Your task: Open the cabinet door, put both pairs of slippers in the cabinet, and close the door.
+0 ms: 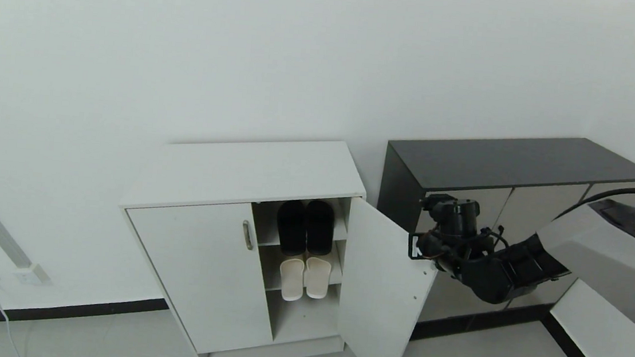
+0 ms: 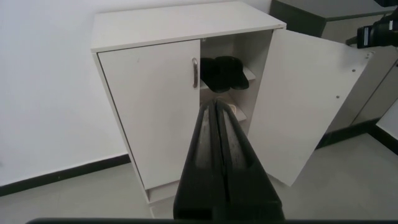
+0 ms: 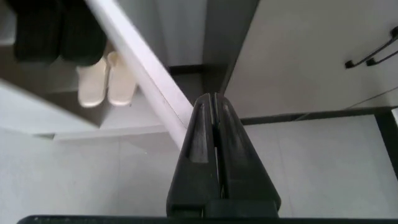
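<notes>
Slippers sit inside the white cabinet [image 1: 249, 172]: the black pair [image 1: 306, 227] on the upper shelf, the white pair [image 1: 304, 278] on the shelf just below. The right door [image 1: 381, 299] stands swung open; the left door [image 1: 203, 272], with its metal handle [image 1: 247, 235], is closed. The right claw [image 1: 416, 246] has its fingers pressed together, tip at the upper outer edge of the open door. The left claw [image 2: 216, 109], fingers also together and holding nothing, hangs in front of the cabinet, apart from it. A dark cabinet [image 1: 514, 161] stands just beside the white one, against the same wall.
</notes>
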Motion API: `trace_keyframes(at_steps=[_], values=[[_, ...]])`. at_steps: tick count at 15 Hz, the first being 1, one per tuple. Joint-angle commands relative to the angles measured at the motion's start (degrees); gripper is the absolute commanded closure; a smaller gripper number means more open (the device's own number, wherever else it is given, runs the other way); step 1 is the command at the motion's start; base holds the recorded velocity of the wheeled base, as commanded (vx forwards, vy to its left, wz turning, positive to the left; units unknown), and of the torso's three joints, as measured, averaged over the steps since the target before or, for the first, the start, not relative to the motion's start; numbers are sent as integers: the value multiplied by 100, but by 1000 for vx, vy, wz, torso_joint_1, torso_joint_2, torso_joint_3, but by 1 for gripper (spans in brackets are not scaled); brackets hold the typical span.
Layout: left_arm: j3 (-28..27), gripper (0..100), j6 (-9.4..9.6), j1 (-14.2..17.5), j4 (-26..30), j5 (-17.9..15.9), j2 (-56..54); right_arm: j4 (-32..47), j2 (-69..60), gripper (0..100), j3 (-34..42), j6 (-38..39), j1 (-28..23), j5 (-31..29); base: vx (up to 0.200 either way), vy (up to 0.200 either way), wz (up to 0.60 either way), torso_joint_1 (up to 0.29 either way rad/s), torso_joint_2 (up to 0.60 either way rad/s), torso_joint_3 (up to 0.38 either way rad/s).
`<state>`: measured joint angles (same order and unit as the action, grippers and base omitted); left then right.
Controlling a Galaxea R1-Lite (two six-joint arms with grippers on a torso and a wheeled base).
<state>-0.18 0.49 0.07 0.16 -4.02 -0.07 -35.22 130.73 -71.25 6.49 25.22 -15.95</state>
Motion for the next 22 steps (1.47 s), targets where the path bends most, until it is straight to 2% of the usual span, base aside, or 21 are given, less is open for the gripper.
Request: trace_keyframes(at_steps=[1,6,8,12,17,22], values=[[1,100,-5,1,2,-2,7,-55,-303,100,305,2,352,4,0,0,0,0,0,0],[1,100,-5,1,2,-2,7,-152,-795,100,868,11,1275,-5,0,0,0,0,0,0],[1,100,-5,1,2,7,7,-301,-1015,100,1008,11,1486,-5,0,0,0,0,0,0],[1,100,-5,1,2,-2,7,-1154,-1102,100,1553,-420,1591,30,0,0,0,0,0,0],[1,100,-5,1,2,-2,7,-1541,-1076,100,1817,-411,1582,39,0,0,0,0,0,0],[1,100,-5,1,2,7,7,-1558,-1059,100,1896,-411,1609,223,0,0,600,0,2,3]])
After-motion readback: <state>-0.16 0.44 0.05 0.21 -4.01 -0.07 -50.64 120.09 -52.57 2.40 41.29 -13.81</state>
